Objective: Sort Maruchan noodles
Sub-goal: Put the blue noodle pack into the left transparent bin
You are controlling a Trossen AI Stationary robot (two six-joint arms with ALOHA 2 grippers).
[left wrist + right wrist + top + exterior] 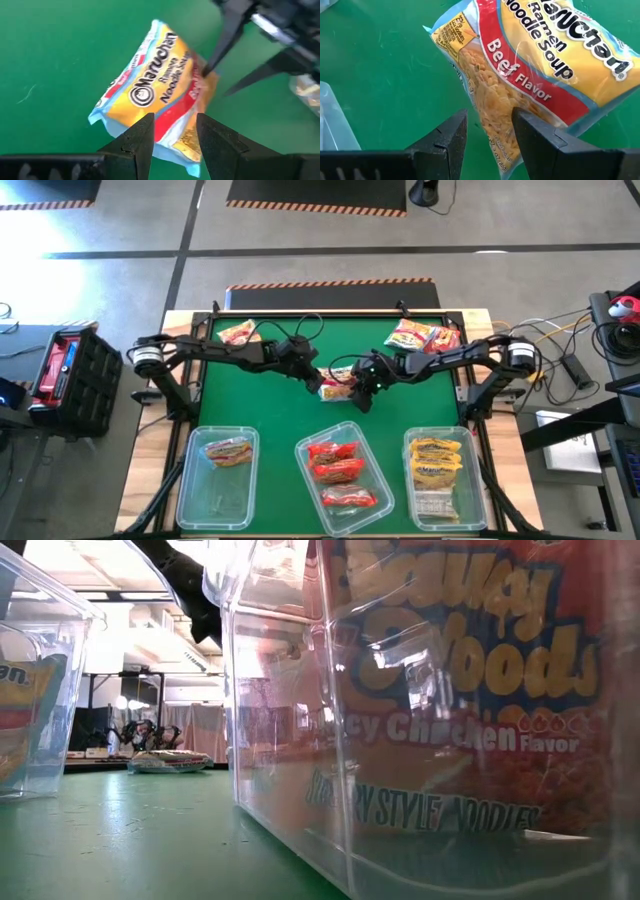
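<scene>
The Maruchan noodles: one yellow, crinkly plastic beef-flavour packet with a red band sits at the middle of the green table mat, and the right arm is on it! The left gripper comes in from the left arm's side, its two dark fingers part open above the packet, not gripping it. The right gripper meets it from the other side, fingers set either side of the packet's clear end, where the noodle block shows through; clamped or just framing it, I cannot tell. From the left wrist view the right gripper's fingertips touch the packet's far edge.

Out from there: at the back of the mat, a single red-and-yellow packet lies on the left, a small heap of packets on the right.

Along the front edge stand three clear rectangular plastic bins. The left bin holds one orange-pink packet, the middle bin three red packets, the right bin yellow packets.
</scene>
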